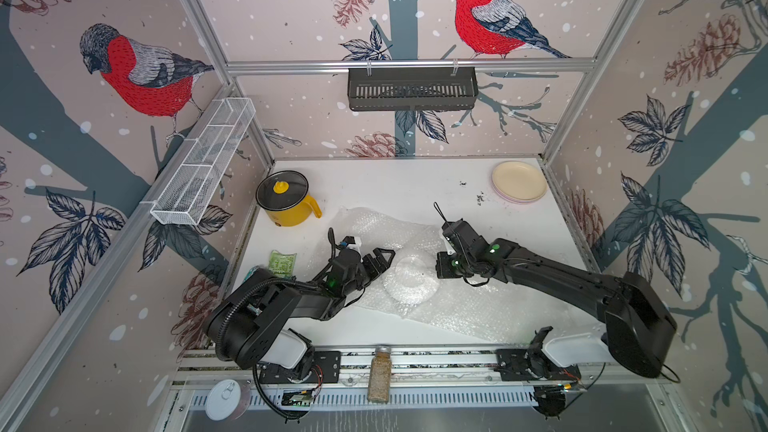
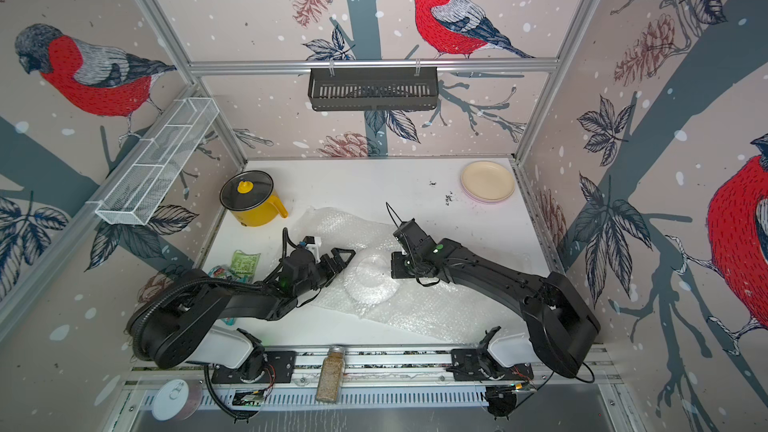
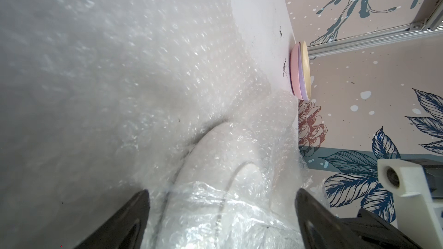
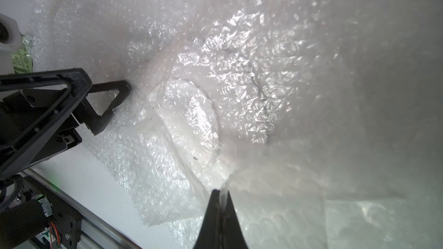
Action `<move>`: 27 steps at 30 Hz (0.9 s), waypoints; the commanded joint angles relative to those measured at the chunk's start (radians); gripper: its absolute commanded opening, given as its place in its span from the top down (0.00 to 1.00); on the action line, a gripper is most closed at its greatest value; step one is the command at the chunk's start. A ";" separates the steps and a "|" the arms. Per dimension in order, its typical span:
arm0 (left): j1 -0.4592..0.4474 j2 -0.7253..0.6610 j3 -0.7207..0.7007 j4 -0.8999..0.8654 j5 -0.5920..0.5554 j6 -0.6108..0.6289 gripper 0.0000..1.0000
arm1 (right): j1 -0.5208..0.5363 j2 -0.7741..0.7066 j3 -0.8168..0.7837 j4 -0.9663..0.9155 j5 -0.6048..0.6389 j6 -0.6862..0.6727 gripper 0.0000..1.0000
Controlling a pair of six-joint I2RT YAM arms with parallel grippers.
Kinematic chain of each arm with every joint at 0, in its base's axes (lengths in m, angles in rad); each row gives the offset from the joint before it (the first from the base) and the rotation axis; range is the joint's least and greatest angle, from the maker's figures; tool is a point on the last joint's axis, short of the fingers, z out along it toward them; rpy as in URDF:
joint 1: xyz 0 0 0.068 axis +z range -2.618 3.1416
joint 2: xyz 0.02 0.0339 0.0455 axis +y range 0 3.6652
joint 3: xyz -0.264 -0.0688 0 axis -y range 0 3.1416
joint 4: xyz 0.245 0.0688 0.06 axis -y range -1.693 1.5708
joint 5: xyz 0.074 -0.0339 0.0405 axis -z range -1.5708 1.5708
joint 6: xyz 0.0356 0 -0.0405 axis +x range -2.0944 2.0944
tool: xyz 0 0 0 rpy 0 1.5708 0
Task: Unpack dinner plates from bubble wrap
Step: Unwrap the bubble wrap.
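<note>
A wide sheet of bubble wrap (image 1: 457,305) lies across the middle of the table in both top views. On it sits a round, whitish dinner plate (image 1: 411,280) (image 2: 372,282) covered in crinkled wrap. My left gripper (image 3: 221,195) (image 1: 380,261) is open, its jaws standing on either side of the wrapped plate's rim. My right gripper (image 4: 219,192) is shut on a pulled-up fold of bubble wrap at the opposite side of the plate. Three bare dinner plates (image 1: 519,181) (image 3: 300,70) are stacked at the back right, cream on lilac on pink.
A yellow pot (image 1: 291,209) with a black glass lid stands at the back left. A green snack bag (image 1: 282,261) lies by the left arm. A spice jar (image 1: 379,374) and a white tin lid (image 1: 222,398) sit on the front rail.
</note>
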 commanded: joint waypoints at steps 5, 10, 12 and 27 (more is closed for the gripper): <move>0.010 0.022 -0.013 -0.288 -0.097 -0.022 0.06 | -0.075 0.010 0.013 -0.015 -0.001 -0.059 1.00; 0.013 -0.003 -0.026 -0.289 -0.102 -0.017 0.05 | -0.107 -0.011 -0.016 -0.012 -0.003 -0.052 1.00; 0.015 -0.007 -0.019 -0.280 -0.090 0.003 0.05 | -0.109 -0.027 -0.027 0.008 -0.014 -0.046 1.00; 0.014 -0.086 -0.005 -0.311 -0.075 0.101 0.05 | 0.076 0.277 0.304 0.031 0.119 -0.221 0.32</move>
